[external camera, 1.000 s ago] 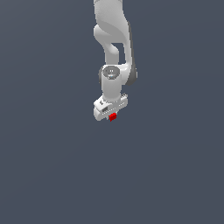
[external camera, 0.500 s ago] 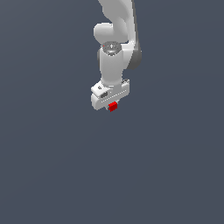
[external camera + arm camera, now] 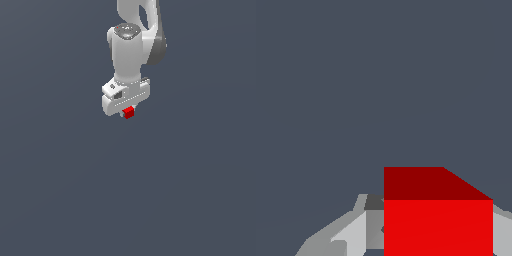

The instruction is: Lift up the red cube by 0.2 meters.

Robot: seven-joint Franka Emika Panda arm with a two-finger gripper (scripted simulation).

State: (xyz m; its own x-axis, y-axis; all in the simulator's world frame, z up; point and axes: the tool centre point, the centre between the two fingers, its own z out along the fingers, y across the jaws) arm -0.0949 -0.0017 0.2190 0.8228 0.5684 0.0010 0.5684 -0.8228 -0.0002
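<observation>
The red cube (image 3: 129, 112) is a tiny bright red block held just under the white gripper (image 3: 128, 114) in the exterior view, well above the grey floor. The gripper is shut on the cube, and its fingers are mostly hidden by the hand and the cube. In the wrist view the red cube (image 3: 438, 215) fills the near part of the picture, with a grey finger (image 3: 351, 232) showing beside it. The white arm (image 3: 132, 47) rises straight up from the hand.
A plain dark grey floor (image 3: 190, 190) lies all around and below the arm. No other objects show in either view.
The gripper has risen steadily with the red cube held in it, moving up in the exterior view. The cube stays between the fingers.
</observation>
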